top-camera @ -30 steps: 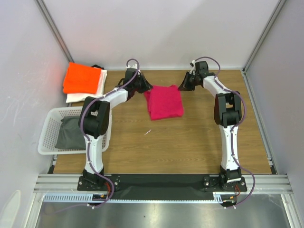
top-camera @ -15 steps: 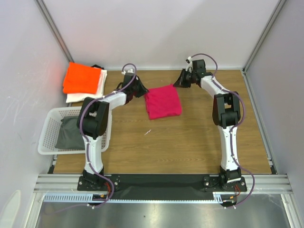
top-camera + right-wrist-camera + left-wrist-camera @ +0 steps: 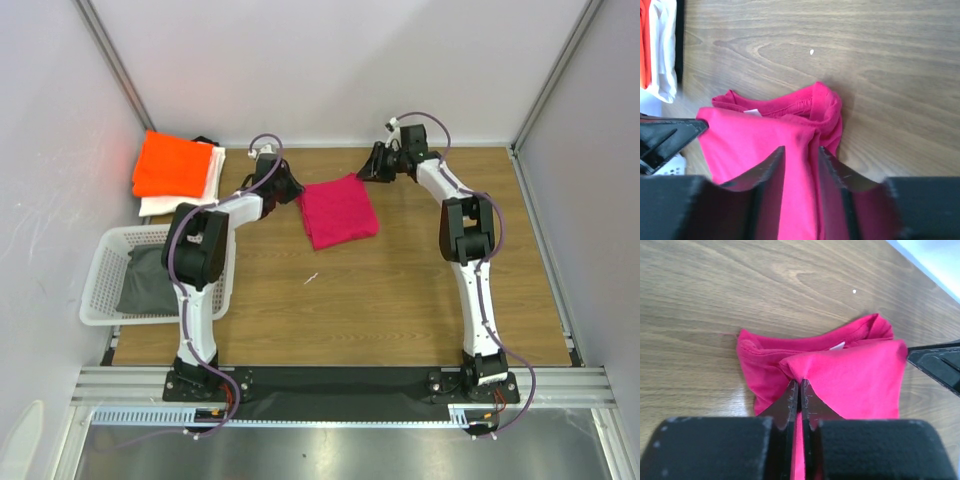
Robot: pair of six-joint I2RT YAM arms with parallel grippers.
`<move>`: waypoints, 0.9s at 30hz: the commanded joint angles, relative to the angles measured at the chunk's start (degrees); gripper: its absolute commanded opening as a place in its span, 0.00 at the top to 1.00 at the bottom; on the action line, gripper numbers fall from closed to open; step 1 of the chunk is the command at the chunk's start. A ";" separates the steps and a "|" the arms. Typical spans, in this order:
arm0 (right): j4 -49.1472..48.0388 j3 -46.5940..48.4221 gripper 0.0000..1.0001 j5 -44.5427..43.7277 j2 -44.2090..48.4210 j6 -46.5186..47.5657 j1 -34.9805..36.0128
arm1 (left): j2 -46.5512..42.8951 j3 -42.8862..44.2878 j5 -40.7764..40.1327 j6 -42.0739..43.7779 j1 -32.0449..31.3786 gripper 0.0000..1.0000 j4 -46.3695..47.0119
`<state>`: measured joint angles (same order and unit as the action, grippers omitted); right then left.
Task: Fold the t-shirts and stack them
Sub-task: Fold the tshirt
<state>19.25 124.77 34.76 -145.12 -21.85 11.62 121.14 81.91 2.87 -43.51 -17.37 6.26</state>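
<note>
Judging by its folded, roughly square shape, the magenta-pink t-shirt (image 3: 340,210) is taken to be ready for stacking; it lies far of centre on the wood-grain table (image 3: 400,290). Its far left corner is pinched in the closed left gripper (image 3: 799,385), while the jaws of the right gripper (image 3: 801,150) stand slightly parted around the far right corner. A release of the t-shirt on the table is called for next. The soft, limp cloth would likely sag.

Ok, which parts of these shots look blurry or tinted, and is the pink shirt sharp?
Top external view: sharp, evenly lit, with the orange t-shirt throwing a reddish tint on the left wall. Left wrist view: pink t-shirt and wood sharp, left gripper near the lens blurred. Right wrist view: likewise, right gripper soft, shirt crisp.
</note>
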 commanded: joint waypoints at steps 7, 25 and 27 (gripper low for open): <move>5.36 5.13 0.23 2.23 5.09 2.51 -1.42 | -3.45 1.94 -4.96 6.14 0.32 0.25 -2.04; 2.73 -30.98 0.00 -2.60 30.14 1.63 -9.85 | -9.43 -9.04 -3.40 -0.79 -6.28 0.14 -9.16; 2.99 -33.78 0.00 -2.68 31.56 1.98 -10.91 | -9.52 -9.92 -3.93 -1.14 -6.28 0.13 -8.55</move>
<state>23.66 93.86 32.73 -117.49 -19.92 1.67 113.38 73.23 -0.71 -42.46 -24.27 -3.27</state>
